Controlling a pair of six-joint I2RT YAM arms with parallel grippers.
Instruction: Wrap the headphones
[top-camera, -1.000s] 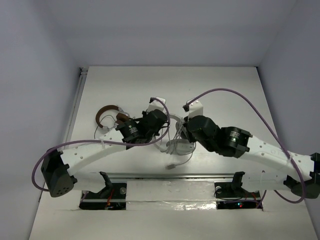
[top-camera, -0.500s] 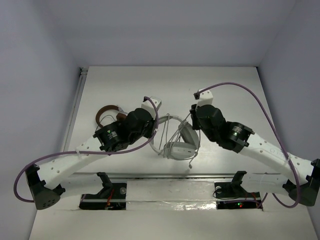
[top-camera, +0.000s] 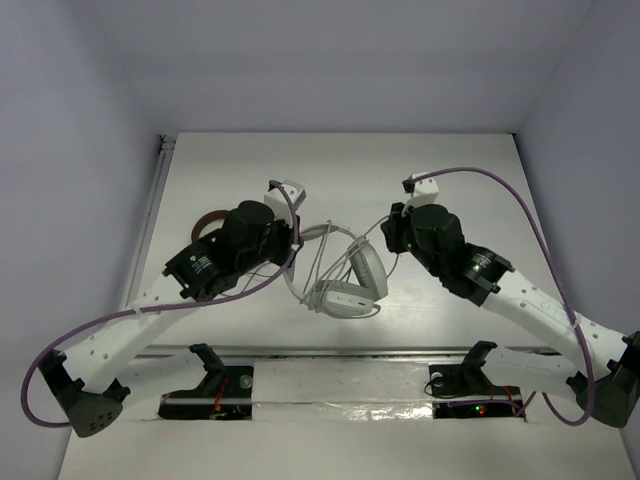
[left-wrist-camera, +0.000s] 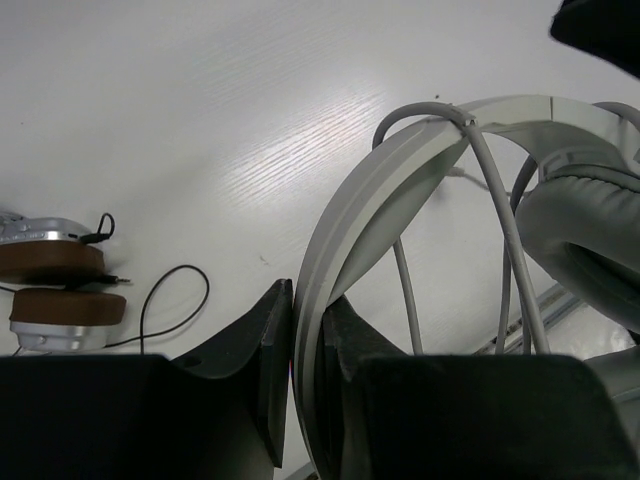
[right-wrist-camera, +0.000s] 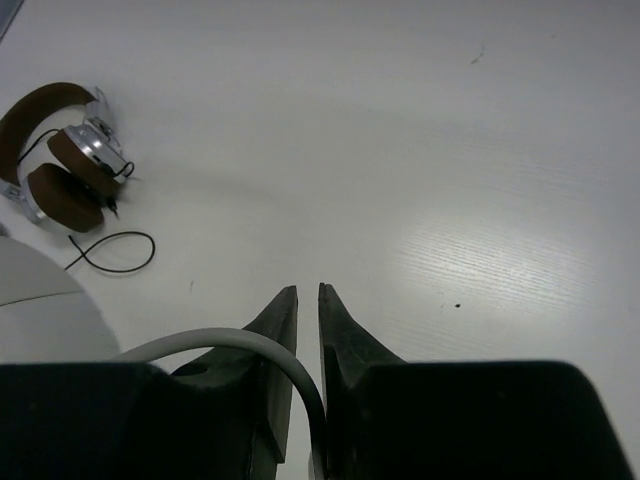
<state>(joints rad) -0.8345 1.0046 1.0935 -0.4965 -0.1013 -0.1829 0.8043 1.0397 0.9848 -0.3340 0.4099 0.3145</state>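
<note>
White tabletop (top-camera: 450, 170) under pale grey walls, with two robot arms meeting over its middle. The left gripper (left-wrist-camera: 308, 300) is clamped on the padded headband (left-wrist-camera: 400, 180) of the headphones (top-camera: 350, 290), the band running up and away from between its fingers. Beyond those fingertips, several strands of the thin grey cable (left-wrist-camera: 500, 200) already cross the band, and one padded earcup (left-wrist-camera: 590, 240) hangs off to their right. The right gripper (right-wrist-camera: 308, 290) has its fingers nearly together, pinching the cable (right-wrist-camera: 230, 345), which curves in from the left of the fingers and drops between them. A second, brown-banded pair of headphones (right-wrist-camera: 60, 150) lies far ahead and left of the right fingers, apart from the work.

The step in hand looks like winding cable around the band. To do it well, the left hold probably needs to be firm and steady while the right carries the cable over and under the band with light tension. Each new turn should lie beside the others, clear of the earcup. Too hard a pull could twist the band out of the left fingers.
</note>
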